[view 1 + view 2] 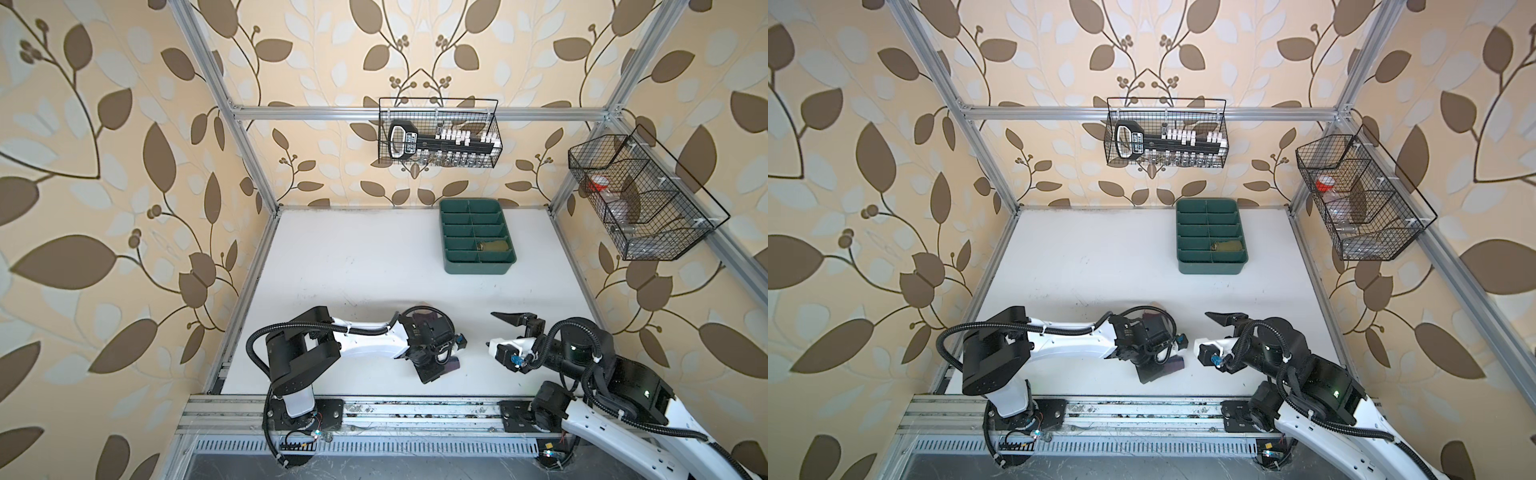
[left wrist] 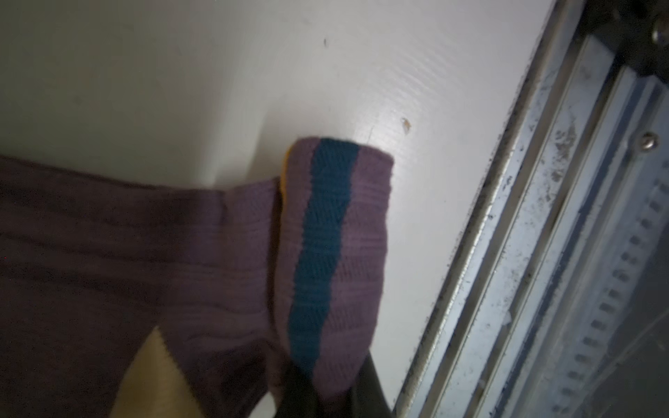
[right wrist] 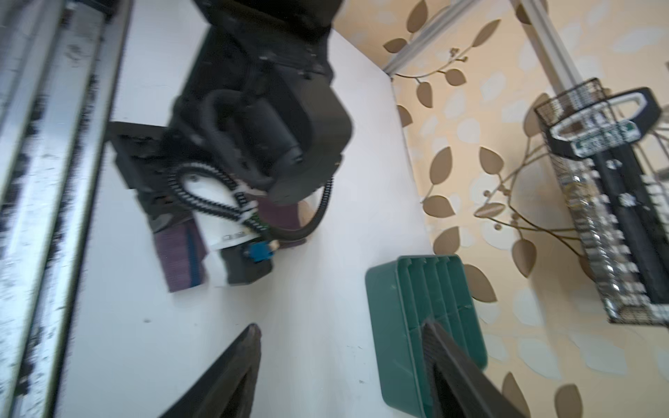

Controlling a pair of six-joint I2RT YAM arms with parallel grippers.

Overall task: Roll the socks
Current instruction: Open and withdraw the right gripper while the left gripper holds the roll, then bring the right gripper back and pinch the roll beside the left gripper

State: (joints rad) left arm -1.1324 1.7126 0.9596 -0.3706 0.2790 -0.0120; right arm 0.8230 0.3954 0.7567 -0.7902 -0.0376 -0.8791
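left wrist shows left jaws clamped on purple sock (image 2: 217, 253); right jaws open; tool label (image 3: 602, 139) too blurred to read.

Bare table (image 1: 353, 266) centre; tray (image 1: 476, 268) blocks far right

- Top views: bright, even, diffuse light. The white table (image 1: 374, 270) is evenly lit, with only faint soft shadows beside the green tray (image 1: 478, 268). Straight frame posts splay and the wallpaper (image 1: 83, 208) stretches toward the edges.
- Left wrist view: dim. The purple sock (image 2: 181, 271) sinks into shadow at its far end. There is a pale glare patch on the table and focus is slightly soft.
- Right wrist view: bright with motion blur throughout. The wire basket (image 3: 597, 217) is smeared. The fingers (image 3: 235, 369) of the right gripper (image 3: 342, 324) are out of focus, close to the lens.
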